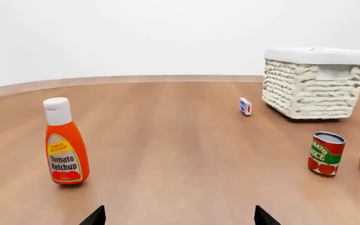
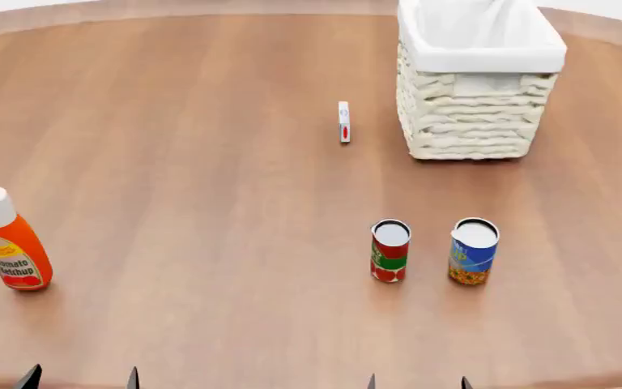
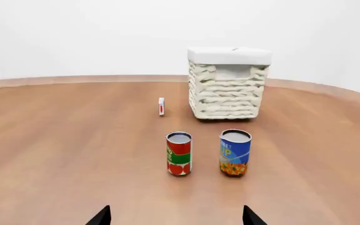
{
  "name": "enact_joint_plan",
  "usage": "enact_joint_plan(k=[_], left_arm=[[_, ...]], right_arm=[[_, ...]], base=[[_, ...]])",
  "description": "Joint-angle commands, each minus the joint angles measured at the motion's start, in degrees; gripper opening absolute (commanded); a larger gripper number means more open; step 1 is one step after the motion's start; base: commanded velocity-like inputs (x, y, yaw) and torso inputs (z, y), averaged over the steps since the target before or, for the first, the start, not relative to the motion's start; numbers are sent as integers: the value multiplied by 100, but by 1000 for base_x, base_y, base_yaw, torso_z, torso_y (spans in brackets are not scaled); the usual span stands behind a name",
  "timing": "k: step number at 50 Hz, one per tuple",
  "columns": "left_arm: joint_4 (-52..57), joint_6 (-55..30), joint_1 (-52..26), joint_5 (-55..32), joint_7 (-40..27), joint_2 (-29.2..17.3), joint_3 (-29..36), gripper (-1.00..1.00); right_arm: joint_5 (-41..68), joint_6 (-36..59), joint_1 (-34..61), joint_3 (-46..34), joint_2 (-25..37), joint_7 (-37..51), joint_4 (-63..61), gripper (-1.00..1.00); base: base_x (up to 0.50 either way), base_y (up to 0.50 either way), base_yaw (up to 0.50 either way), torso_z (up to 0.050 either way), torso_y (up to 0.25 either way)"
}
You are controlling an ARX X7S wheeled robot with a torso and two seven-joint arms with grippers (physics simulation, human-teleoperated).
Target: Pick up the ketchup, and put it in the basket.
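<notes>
- The ketchup (image 2: 10, 243) stands upright on its base, white cap up, at the left side of the bench (image 2: 203, 162) in the head view, label facing the robot. Nothing touches it.
- The left pincer (image 2: 78, 378) sits near the bench edge, just short of the bottle and slightly to its right; only two dark fingertips show, spread apart, so it reads as released and empty. Judged: this is the arm suited to the pick, being on the bottle's side.
- The basket (image 2: 473, 121), cream wicker with a white cloth liner over its rim, stands at the far right, well apart from the bottle. Its mouth is open upward; the interior appears empty, though the liner's depth is hard to read.
- Between the two lie a small white box with a red mark (image 2: 343, 121), on edge just beside the basket's left wall, and two upright cans: a red-green tomato can (image 2: 390, 251) and a blue can (image 2: 473, 251), side by side and apart. Judged: a carry toward the basket passes over or near these and needs height.
- The right pincer (image 2: 417, 381) rests before the cans, tips spread, released, holding nothing.
- Surface: smooth brown wood-grain, rounded rim. Room: plain white backdrop, featureless.
</notes>
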Motion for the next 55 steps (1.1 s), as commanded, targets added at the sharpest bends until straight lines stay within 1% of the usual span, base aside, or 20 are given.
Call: enact_joint_plan(k=[1, 14, 17, 18, 35, 43, 46, 49, 51, 55], left_arm=[[1, 1, 2, -82, -116, -91, 102, 100], [19, 9, 14, -235, -367, -295, 356, 100], [39, 52, 44, -154, -416, -330, 422, 100], [56, 84, 64, 105, -122, -64, 112, 100], [162, 70, 119, -169, -445, -317, 404, 100], [589, -85, 214, -346, -593, -381, 357, 100], [748, 61, 317, -226, -673, -414, 438, 100], [917, 400, 439, 142, -884, -453, 549, 100], [1092, 270, 485, -29, -830, -463, 538, 100], [1306, 237, 539, -83, -849, -509, 551, 100]], right_arm=[[80, 30, 2, -107, 83, 144, -5, 100], [300, 128, 31, -352, 291, 380, -4, 100], [322, 219, 51, -376, 310, 408, -16, 100], [45, 257, 39, -71, 50, 105, -42, 100], [341, 259, 26, -375, 311, 423, -95, 100], [942, 345, -279, -385, 313, 339, -1085, 100], [945, 396, -362, -445, 346, 410, -1349, 100], [960, 334, -434, -493, 367, 453, -1539, 100], [907, 244, -460, -513, 384, 507, -1584, 100], [792, 54, -537, -559, 421, 611, -1770, 100]], base=[[0, 0, 0, 0, 0], [0, 0, 0, 0, 0], [0, 0, 0, 0, 0], [0, 0, 0, 0, 0], [0, 0, 0, 0, 0], [0, 0, 0, 0, 0], [0, 0, 0, 0, 0], [0, 0, 0, 0, 0], [0, 0, 0, 0, 0], [0, 0, 0, 0, 0]])
